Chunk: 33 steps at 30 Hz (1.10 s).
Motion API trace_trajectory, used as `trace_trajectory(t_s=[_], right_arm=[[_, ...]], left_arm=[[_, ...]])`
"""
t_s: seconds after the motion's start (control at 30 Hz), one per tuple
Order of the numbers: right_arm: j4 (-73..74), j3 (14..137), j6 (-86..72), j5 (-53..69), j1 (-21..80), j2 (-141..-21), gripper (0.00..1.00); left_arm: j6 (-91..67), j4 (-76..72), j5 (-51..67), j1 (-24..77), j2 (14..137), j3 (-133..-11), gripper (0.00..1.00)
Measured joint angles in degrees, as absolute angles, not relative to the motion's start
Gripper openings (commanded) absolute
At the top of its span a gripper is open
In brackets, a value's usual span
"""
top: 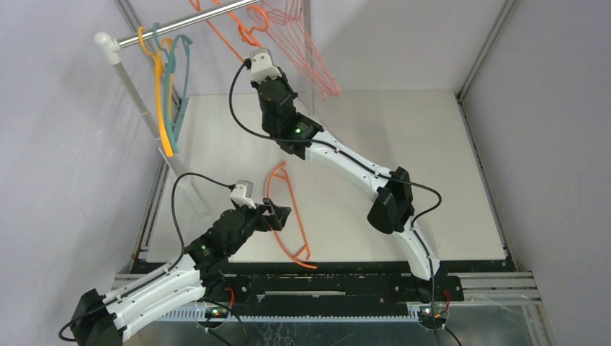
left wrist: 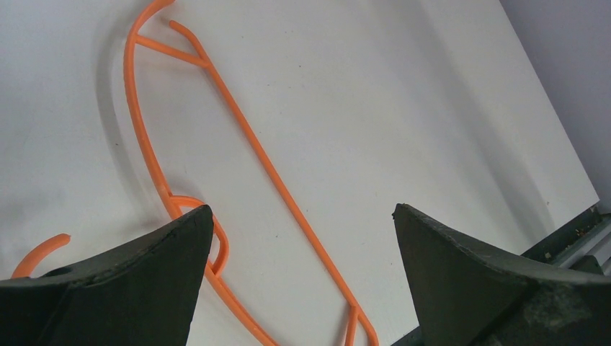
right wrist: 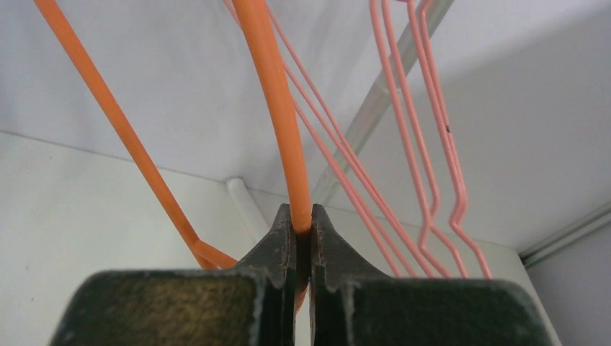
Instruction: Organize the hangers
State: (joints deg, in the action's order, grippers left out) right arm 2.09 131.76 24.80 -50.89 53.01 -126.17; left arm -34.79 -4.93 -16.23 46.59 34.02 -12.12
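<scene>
Lying flat is one orange hanger (left wrist: 281,184); right jaws clamp another hanger (right wrist: 277,108).

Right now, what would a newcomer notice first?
The right gripper is shut on an orange hanger up at the rail, beside the pink hangers. On the table, a second orange hanger lies flat below the open left gripper.

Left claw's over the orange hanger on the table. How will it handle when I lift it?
Thin rod, so the orange hanger is probably light and slightly springy. Flat on the smooth table, it may skid when nudged. Gripped off-centre by the left claw, it'd likely swing.
</scene>
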Motion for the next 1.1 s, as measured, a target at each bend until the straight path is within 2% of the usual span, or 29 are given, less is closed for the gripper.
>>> trace_trajectory(t_s=[0.37, 0.8, 0.9, 1.1], right_arm=[[-7.7, 136.7, 30.3, -49.2, 52.1, -133.9, 0.0], [-10.2, 142.0, 29.6, -43.3, 50.5, -136.8, 0.0], [-9.6, 143.3, 28.4, -40.3, 50.1, -137.8, 0.11], [-9.1, 144.7, 26.3, -33.6, 49.8, -138.8, 0.14]], left_arm=[[-34.5, -5.0, -15.9, 46.6, 33.3, -12.1, 1.0], [-34.5, -5.0, -15.9, 46.6, 32.6, -12.1, 0.99], [-34.5, -5.0, -15.9, 46.6, 32.6, -12.1, 0.99], [-34.5, -4.3, -15.9, 46.6, 31.9, -12.1, 0.99]])
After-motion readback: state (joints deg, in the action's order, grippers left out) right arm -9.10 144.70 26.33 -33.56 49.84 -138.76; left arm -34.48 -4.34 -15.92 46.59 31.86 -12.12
